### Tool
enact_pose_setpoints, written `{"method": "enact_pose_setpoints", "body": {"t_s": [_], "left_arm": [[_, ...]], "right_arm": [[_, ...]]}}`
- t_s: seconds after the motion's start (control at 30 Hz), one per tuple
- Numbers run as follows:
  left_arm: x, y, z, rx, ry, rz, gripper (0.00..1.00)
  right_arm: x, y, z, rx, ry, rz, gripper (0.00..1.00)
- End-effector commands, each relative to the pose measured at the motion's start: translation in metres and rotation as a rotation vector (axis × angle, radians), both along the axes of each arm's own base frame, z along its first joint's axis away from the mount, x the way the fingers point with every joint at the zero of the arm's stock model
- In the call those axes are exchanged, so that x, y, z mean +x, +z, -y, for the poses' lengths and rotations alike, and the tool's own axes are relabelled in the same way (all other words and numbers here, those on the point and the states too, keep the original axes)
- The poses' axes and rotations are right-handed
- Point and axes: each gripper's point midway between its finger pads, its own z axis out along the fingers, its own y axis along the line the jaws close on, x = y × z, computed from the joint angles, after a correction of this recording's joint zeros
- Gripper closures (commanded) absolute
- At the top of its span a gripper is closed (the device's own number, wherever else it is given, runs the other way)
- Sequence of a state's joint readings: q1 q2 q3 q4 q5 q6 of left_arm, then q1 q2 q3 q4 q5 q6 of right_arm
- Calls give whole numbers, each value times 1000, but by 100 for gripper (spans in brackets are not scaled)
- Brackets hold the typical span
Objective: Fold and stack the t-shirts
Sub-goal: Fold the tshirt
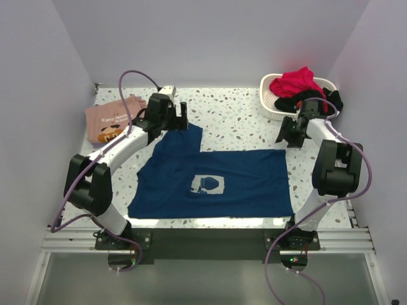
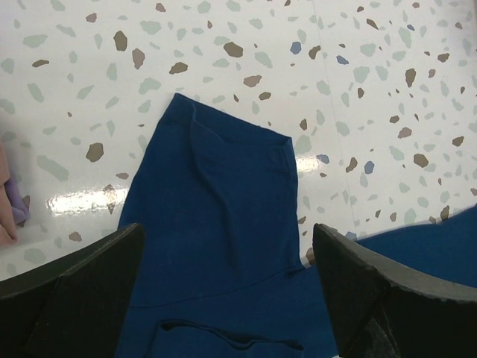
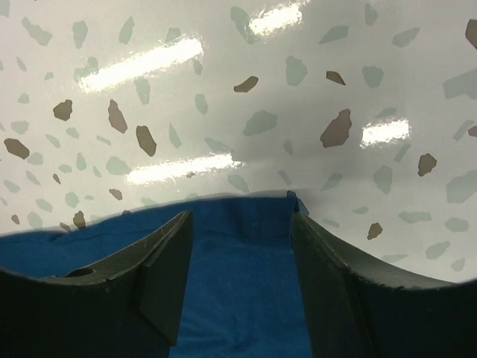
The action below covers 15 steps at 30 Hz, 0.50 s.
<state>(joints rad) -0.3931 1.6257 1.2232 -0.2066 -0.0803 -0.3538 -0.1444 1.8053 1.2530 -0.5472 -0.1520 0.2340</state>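
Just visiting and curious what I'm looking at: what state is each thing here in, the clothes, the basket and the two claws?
Dark blue t-shirt: spread flat, print up, not yet folded.
Pink t-shirt: folded, at the table's far left.
Basket: holds heaped red and black clothes.
Left gripper: open, over the blue shirt's sleeve.
Right gripper: open, over the blue shirt's far right corner.

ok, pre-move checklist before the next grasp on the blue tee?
1. Left gripper open: ok.
2. Sleeve under it: ok.
3. Right gripper open, over the far-right corner of the blue tee: ok.
4. Sleeve flat: not ok, creased.
5. Pink tee clear of blue tee: ok, they lie apart.
6. Either gripper touching cloth: cannot tell.
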Motion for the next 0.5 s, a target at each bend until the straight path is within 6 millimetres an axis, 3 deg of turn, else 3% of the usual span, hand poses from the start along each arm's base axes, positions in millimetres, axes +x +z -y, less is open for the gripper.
{"method": "enact_pose_setpoints", "body": {"t_s": [0.0, 0.2, 0.47], "left_arm": [[5, 12, 3, 7, -23, 27, 0], [3, 10, -1, 19, -19, 25, 0], [-1, 14, -4, 17, -17, 35, 0]], "right_arm": [[19, 7, 3, -14, 3, 76, 41], [16, -11, 4, -23, -6, 88, 50], [13, -18, 4, -47, -4, 108, 51]]}}
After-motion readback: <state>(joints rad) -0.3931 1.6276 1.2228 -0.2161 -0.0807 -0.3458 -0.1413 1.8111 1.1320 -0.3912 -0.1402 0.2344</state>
